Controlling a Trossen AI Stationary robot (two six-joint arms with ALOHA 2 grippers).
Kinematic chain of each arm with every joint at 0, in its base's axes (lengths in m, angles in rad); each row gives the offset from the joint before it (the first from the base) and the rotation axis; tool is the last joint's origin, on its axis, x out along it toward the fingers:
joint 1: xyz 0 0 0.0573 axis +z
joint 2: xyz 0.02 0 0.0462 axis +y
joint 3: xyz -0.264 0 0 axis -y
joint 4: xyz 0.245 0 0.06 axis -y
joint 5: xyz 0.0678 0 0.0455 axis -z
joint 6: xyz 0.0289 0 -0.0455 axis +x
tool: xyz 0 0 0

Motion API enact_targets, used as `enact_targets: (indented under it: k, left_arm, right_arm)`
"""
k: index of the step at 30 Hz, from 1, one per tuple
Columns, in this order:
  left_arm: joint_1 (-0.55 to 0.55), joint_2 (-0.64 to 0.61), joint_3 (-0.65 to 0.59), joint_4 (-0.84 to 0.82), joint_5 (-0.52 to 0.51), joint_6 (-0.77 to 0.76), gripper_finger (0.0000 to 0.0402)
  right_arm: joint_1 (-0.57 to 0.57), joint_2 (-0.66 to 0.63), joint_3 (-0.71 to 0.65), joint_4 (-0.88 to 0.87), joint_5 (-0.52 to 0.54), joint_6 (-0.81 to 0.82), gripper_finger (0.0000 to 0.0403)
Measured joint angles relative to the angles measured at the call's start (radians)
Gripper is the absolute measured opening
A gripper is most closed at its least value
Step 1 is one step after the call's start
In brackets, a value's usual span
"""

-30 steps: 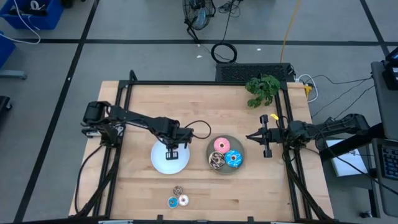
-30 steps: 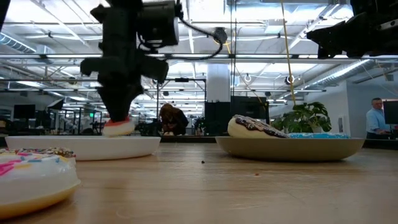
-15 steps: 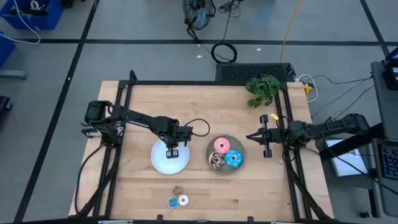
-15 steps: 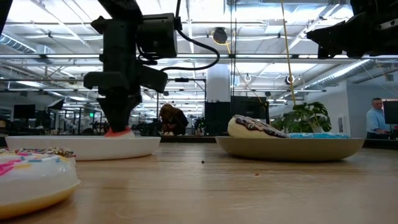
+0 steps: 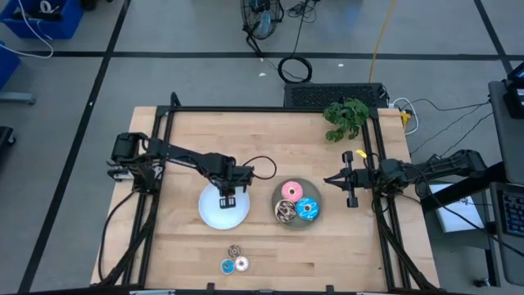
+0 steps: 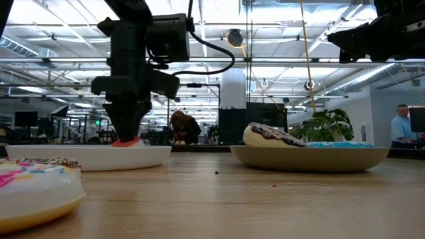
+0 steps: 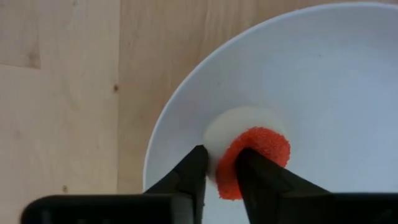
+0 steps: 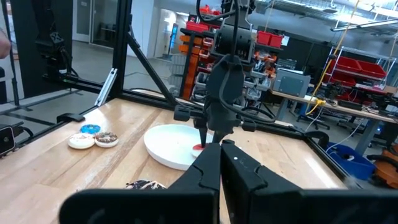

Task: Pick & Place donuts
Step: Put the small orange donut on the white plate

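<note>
Donuts are split between three places on the table. A tiny red donut (image 7: 255,160) sits in the white plate (image 5: 211,215) near the table's middle, with the left gripper (image 7: 219,169) straight above it; its fingers (image 7: 194,169) straddle the donut's rim, but whether they are pinching it or have just let go I cannot tell. By my reading this one is as good as delivered. The grey plate (image 5: 291,188) just beside the white one holds three larger donuts: pink (image 5: 291,192), blue (image 5: 308,208) and white-striped brown. Three tiny ones, blue (image 5: 227,265), white (image 5: 241,263) and brown (image 5: 235,250), lie in a cluster near the table's front edge, seemingly the ones left to move. The right gripper (image 5: 349,179) waits with fingers together at the table's right edge. No brand, label or writing is readable anywhere.
</note>
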Motion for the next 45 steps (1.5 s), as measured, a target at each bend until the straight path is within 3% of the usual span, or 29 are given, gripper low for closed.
enact_targets:
  k: [10,19,26,32,37,45]
  left_arm:
    - [0.008,0.0,0.002,-0.02,-0.008,-0.016,0.0201]
    - [0.008,0.0,0.111,-0.13,-0.012,0.004,0.0256]
    - [0.001,0.0,0.113,-0.099,-0.008,0.004,0.0261]
    - [-0.049,0.0,0.113,-0.217,-0.059,-0.022,0.0244]
    - [-0.043,0.0,0.113,-0.21,-0.072,-0.052,0.0235]
    - [-0.046,0.0,0.113,-0.159,-0.083,-0.06,0.0245]
  right_arm:
    - [0.0,0.0,0.0,0.0,0.0,0.0,0.0]
    - [0.0,0.0,0.0,0.0,0.0,-0.004,0.0]
    - [0.0,0.0,0.0,-0.001,0.0,-0.004,0.0]
    - [0.0,0.001,0.0,-0.001,0.0,-0.004,0.0]
    - [0.0,0.008,0.0,0.005,-0.001,-0.012,0.0]
    - [0.0,0.151,0.033,0.11,-0.002,0.001,0.0]
